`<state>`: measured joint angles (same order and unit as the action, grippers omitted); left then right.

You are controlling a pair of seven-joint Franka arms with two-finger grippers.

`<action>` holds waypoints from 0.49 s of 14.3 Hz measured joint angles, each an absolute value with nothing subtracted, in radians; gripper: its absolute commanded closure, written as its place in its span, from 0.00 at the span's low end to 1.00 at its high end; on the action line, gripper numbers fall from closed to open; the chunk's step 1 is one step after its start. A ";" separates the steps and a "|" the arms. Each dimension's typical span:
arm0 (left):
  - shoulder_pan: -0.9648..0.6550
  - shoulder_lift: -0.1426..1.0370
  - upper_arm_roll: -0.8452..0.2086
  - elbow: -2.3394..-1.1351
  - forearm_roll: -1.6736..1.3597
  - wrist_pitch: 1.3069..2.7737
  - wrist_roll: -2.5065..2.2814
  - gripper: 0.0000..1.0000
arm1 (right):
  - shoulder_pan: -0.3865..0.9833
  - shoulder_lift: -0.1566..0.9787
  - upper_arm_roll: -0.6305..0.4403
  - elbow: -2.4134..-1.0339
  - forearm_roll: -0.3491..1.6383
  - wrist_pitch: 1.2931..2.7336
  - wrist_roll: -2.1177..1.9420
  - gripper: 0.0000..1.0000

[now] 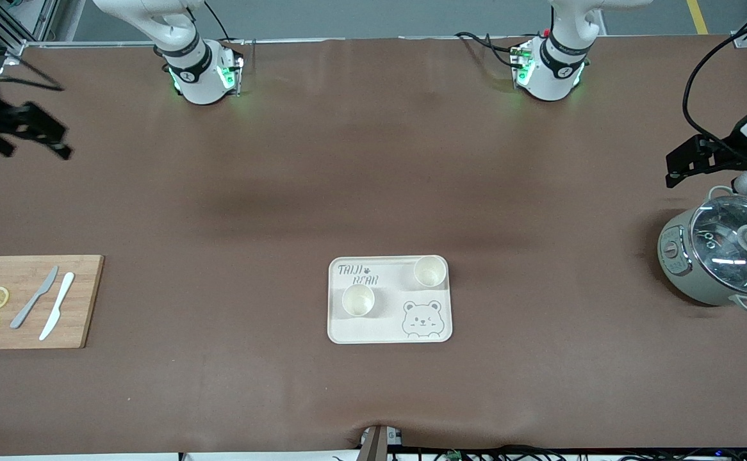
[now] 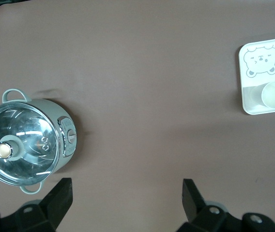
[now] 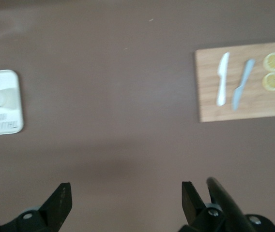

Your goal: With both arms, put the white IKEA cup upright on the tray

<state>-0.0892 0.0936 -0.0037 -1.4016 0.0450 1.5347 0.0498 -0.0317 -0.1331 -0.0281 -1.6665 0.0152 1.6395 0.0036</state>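
Note:
The cream tray (image 1: 389, 325) with the bear drawing lies mid-table, toward the front camera. Two white cups stand upright on it, mouths up: one (image 1: 430, 271) at the corner toward the left arm's end, one (image 1: 357, 299) beside the lettering. My left gripper (image 1: 694, 160) hangs open and empty over the table at the left arm's end, above the pot; its wrist view (image 2: 126, 198) shows the tray (image 2: 253, 99) and one cup (image 2: 274, 94). My right gripper (image 1: 27, 131) hangs open and empty over the right arm's end; its wrist view (image 3: 125, 200) shows the tray (image 3: 12, 92).
A grey-green pot with a glass lid (image 1: 722, 256) stands at the left arm's end and shows in the left wrist view (image 2: 23, 142). A wooden cutting board (image 1: 27, 301) with two knives and two lemon slices lies at the right arm's end and shows in the right wrist view (image 3: 246, 104).

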 measured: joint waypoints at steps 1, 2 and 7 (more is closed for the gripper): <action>-0.090 0.094 -0.004 -1.402 0.045 1.535 0.050 0.00 | -0.088 -0.129 -0.030 -1.676 0.016 1.652 -0.059 0.00; -0.089 0.094 -0.004 -1.402 0.045 1.532 0.050 0.00 | -0.122 -0.123 -0.031 -1.682 0.016 1.656 -0.092 0.00; -0.089 0.094 -0.004 -1.402 0.045 1.521 0.050 0.00 | -0.129 -0.103 -0.007 -1.689 0.017 1.669 -0.094 0.00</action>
